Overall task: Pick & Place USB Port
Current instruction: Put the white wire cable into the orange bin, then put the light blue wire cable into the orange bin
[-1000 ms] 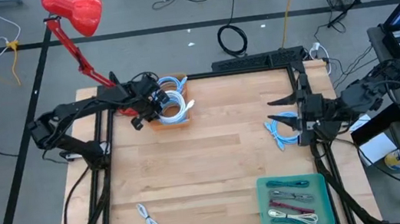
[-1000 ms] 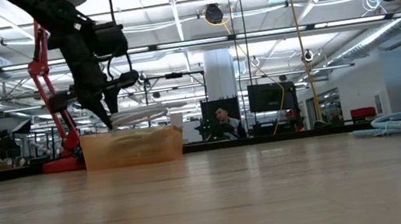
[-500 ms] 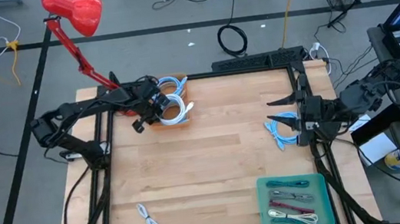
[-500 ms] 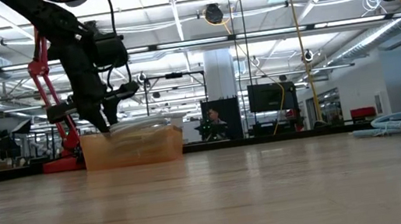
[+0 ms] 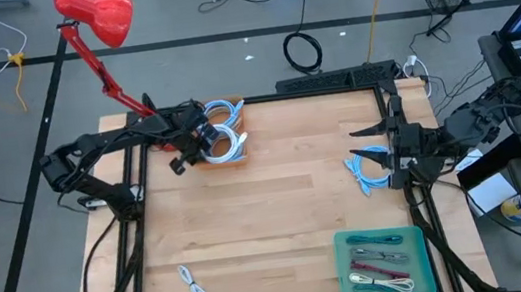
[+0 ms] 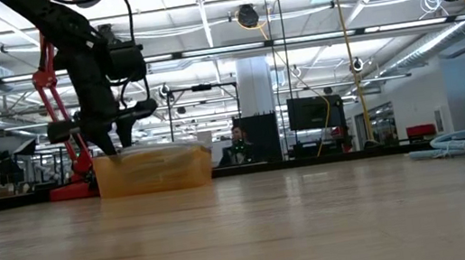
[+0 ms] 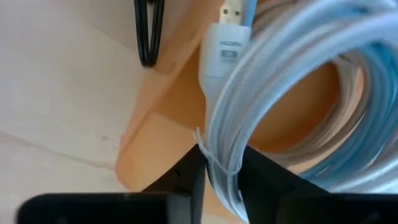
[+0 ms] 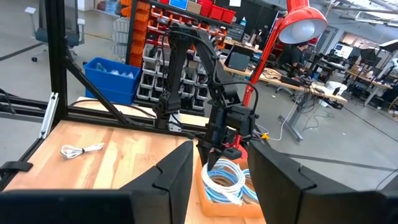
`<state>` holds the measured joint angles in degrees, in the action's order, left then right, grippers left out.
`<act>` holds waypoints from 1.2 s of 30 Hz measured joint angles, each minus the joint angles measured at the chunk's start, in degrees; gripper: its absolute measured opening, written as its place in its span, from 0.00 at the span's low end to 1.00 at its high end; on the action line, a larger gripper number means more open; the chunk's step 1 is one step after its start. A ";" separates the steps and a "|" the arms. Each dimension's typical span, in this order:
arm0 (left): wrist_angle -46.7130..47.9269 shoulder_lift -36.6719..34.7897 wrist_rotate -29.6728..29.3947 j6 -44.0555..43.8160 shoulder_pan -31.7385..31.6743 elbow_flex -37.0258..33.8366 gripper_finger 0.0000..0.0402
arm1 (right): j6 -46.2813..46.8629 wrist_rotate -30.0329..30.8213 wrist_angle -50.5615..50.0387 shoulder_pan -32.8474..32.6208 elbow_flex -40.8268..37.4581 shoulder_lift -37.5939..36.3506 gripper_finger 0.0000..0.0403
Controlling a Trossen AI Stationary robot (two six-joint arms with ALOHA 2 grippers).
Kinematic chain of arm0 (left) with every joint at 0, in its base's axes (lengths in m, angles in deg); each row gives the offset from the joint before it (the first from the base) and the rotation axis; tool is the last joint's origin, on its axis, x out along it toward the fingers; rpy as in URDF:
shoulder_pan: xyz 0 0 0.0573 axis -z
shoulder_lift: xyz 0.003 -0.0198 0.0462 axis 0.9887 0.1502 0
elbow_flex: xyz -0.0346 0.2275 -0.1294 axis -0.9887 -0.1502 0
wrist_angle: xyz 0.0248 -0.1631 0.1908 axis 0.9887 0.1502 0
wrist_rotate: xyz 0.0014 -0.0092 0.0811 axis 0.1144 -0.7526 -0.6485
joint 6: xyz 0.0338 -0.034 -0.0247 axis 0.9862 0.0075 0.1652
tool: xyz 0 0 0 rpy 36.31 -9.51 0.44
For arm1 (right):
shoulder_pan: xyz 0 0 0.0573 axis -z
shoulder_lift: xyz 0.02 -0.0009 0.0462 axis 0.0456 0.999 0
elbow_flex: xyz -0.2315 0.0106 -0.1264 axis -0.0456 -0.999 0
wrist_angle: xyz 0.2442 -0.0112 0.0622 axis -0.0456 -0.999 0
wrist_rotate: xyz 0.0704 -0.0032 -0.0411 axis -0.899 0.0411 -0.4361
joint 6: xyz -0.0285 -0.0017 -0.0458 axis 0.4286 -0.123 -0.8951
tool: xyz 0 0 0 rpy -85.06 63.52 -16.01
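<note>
1. The left tool (image 5: 201, 140) reaches down into the orange bin (image 5: 227, 157) at the far left of the bench (image 5: 270, 215), just in front of the red desk lamp (image 5: 97, 14).
2. In the left wrist view its two dark fingers (image 7: 189, 180) stand close on either side of a coiled white USB cable (image 7: 249, 112), pinching the bundle where a thin tie wraps it; the cable's USB plug (image 7: 225, 37) points over the bin's rim.
3. The coil lies in the bin on top of other light blue and white cables (image 5: 226, 110).
4. The right tool (image 5: 367, 147) waits at the bench's right edge with its fingers spread apart and nothing between them, just beside a loose blue cable (image 5: 365, 175).
5. A teal tray (image 5: 385, 263) holding several cables sits at the near right.
6. A small white cable (image 5: 191, 281) lies alone at the near left.
</note>
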<state>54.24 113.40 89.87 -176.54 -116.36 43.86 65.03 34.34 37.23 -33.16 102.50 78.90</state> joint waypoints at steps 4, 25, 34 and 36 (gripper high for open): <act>-2.08 0.00 1.43 0.14 0.04 0.00 0.28 | 0.01 0.00 -0.28 0.00 0.00 -0.02 0.36; -0.69 -1.21 5.64 4.20 1.01 0.00 0.30 | 1.34 -0.07 -1.26 0.00 -0.02 -0.02 0.36; 5.00 -1.73 5.69 7.34 0.13 0.02 0.38 | 1.31 -0.07 -1.15 0.00 -0.02 -0.02 0.36; 5.38 -1.73 5.68 8.01 0.09 0.02 0.42 | 1.24 -0.07 -1.15 0.00 -0.02 -0.02 0.36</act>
<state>59.62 111.67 95.55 -168.53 -116.28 43.88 66.27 34.28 36.08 -33.16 102.48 78.88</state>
